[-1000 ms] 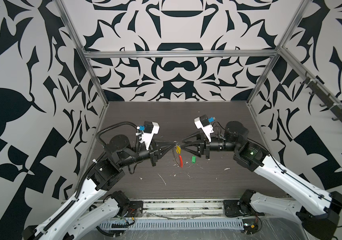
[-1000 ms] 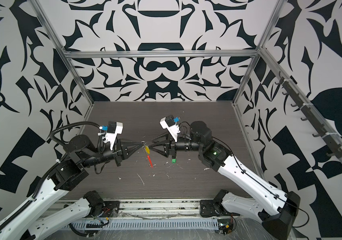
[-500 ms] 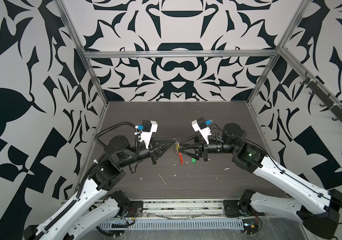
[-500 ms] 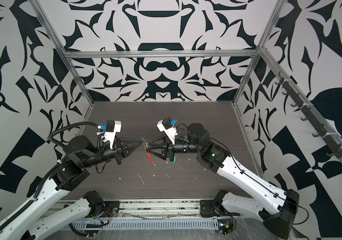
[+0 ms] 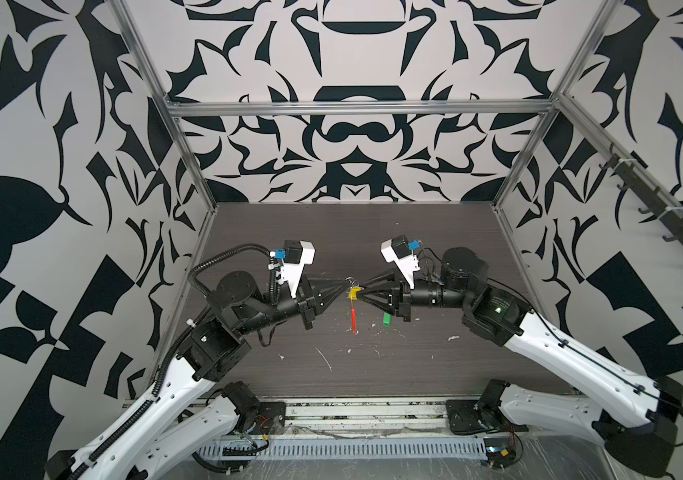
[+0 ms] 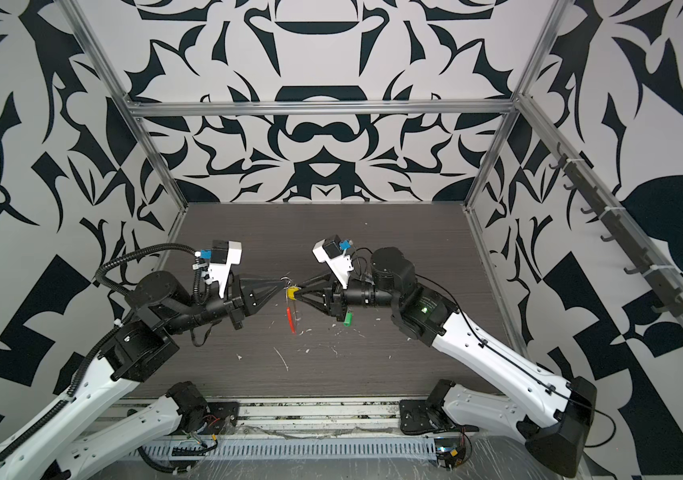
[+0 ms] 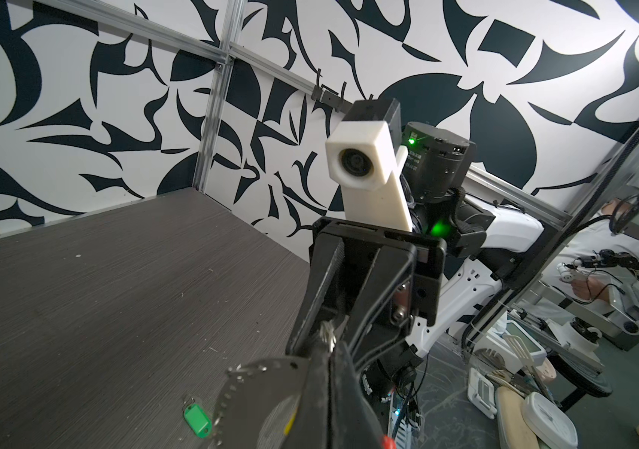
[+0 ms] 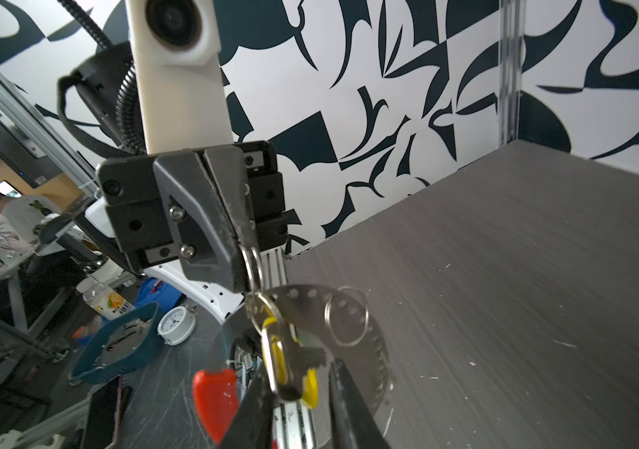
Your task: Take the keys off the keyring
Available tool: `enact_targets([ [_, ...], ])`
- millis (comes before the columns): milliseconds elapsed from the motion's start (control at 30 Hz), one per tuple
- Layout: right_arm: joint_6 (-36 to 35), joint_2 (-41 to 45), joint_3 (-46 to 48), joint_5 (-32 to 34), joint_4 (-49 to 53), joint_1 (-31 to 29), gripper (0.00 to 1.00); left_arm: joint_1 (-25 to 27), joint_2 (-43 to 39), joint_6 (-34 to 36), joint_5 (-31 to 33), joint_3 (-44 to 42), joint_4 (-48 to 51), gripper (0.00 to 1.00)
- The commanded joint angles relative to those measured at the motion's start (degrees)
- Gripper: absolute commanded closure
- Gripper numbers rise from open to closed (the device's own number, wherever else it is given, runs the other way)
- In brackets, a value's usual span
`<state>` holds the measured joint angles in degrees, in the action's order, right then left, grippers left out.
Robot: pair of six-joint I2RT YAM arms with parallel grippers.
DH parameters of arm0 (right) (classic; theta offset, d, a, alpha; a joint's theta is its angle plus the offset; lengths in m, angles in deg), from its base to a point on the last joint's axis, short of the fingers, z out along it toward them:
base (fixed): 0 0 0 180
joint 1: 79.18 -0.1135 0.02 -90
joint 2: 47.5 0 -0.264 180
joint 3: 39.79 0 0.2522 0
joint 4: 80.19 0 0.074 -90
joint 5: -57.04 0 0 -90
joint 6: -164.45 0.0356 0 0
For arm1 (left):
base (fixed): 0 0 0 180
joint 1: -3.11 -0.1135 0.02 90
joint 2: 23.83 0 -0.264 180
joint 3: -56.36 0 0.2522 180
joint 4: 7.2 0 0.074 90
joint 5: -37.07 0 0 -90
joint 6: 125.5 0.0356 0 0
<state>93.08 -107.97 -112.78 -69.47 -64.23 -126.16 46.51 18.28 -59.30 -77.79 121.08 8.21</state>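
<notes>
Our left gripper (image 8: 246, 278) pinches the keyring (image 8: 252, 258) aloft so the yellow key (image 8: 311, 383) dangles between our right gripper (image 5: 359, 293) jaws; whether they grip it, we cannot tell. Green key (image 5: 386, 319) lies on the table (image 5: 414, 249), already off.

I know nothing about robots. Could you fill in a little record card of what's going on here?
Left gripper: shut on the keyring, held above the table
Right gripper: jaws either side of the yellow tag; grip unclear
Yellow tag: hanging from the keyring
Green tag: off the ring, lying loose on the table
</notes>
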Motion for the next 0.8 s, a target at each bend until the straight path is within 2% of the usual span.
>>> enact_targets([
  [0,-0.6,0.0,-1.9,0.5,-1.6,-0.2,0.81,0.0,-0.6,-0.3,-0.9,-0.8,-1.9,1.0],
  [333,-1.6,-0.2,-2.0,-0.8,-1.7,-0.9,1.0,-0.1,-1.3,-0.6,0.7,-1.6,-3.0,1.0],
  [767,-1.8,0.2,-0.5,-0.1,-1.1,-2.2,1.0,0.0,-3.2,0.1,3.8,-2.3,-4.2,1.0],
])
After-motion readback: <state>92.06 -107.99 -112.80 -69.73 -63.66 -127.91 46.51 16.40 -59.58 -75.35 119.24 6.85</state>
